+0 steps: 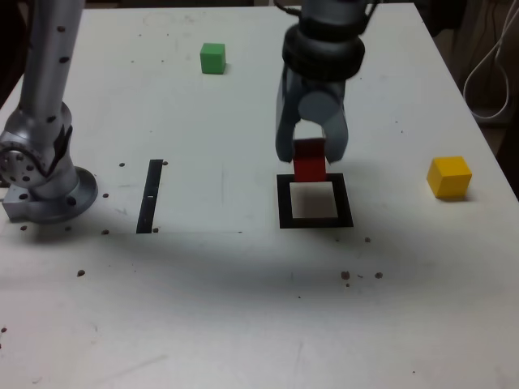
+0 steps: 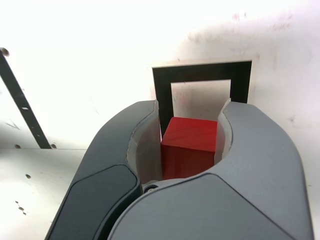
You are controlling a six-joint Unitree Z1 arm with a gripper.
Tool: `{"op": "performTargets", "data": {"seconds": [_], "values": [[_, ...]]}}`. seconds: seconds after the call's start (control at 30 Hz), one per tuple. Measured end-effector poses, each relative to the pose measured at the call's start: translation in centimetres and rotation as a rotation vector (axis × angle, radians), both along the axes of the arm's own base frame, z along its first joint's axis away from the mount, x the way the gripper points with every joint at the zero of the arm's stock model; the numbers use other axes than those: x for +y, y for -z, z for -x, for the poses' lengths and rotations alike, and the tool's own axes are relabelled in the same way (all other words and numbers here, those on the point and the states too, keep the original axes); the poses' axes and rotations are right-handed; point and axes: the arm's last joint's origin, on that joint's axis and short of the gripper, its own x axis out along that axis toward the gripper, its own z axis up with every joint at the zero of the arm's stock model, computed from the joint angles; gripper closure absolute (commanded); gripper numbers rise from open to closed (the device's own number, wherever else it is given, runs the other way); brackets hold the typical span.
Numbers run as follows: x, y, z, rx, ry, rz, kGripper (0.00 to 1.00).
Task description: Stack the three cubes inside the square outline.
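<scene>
Pincer (image 1: 310,156), clamped on red cube (image 1: 309,162), seemingly raised; square outline (image 1: 285,212) beneath, risk: early release landing off-centre.

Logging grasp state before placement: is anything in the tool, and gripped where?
Yes, the red cube. The tool has it by two opposite side faces, with its top face uncovered between the jaws.

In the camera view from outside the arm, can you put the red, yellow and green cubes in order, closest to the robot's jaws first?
1. Red cube: right between the jaws.
2. Green cube and yellow cube, on opposite sides: too close to call.
</scene>
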Motion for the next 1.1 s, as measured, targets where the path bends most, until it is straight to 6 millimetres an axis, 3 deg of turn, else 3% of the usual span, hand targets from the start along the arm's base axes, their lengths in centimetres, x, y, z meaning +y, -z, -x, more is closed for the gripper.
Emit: {"op": "performTargets", "data": {"seconds": [0.2, 0.43, 1.1], "values": [[-0.6, 2.1, -1.1, 0.051, 0.008, 0.001, 0.74], [-0.6, 2.8, -1.2, 0.054, 0.008, 0.001, 0.74], [-0.6, 4.4, -1.3, 0.073, 0.001, -0.002, 0.40]]}}
